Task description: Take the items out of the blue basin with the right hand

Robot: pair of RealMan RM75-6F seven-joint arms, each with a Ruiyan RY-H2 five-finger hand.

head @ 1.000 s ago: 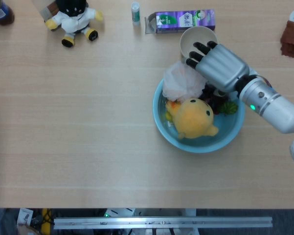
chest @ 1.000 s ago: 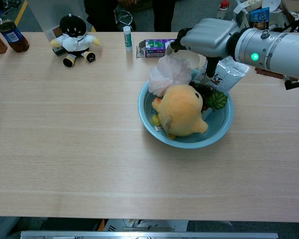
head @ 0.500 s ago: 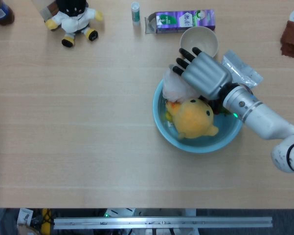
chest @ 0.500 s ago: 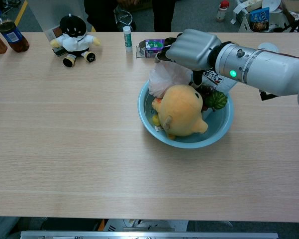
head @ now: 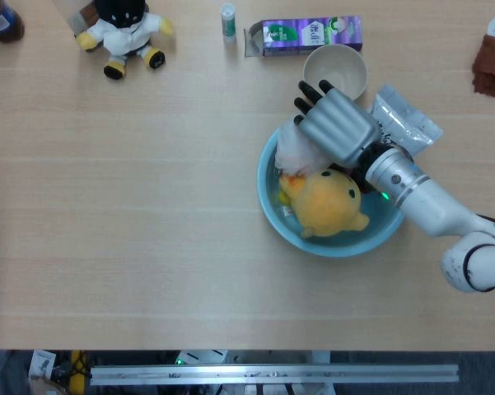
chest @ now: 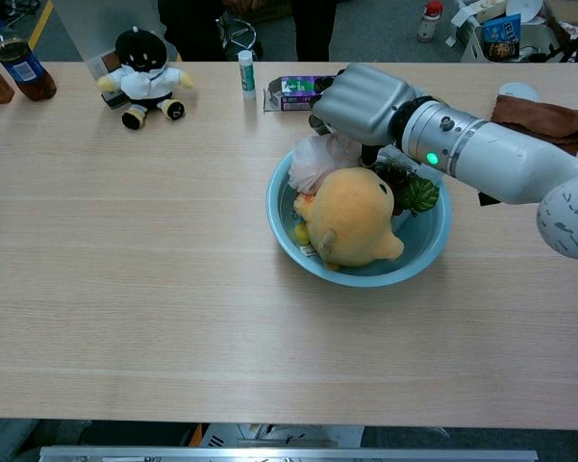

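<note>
Chest view: round yellow plush (chest: 351, 214) fills blue basin (chest: 433, 252).

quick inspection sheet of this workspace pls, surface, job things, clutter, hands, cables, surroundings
surface: light wood table, no spills seen
job's things: blue basin right of centre, holding a yellow plush, a white bag, dark grapes with green leaves
clutter: black plush, white tube, purple carton, cup, clear packet, brown cloth, bottle
hands: right hand over the white bag at the basin's far rim, contact not clear; left hand not in view
cables: nothing seen on the table
surroundings: metal rail along the near edge; boxes behind the table
</note>
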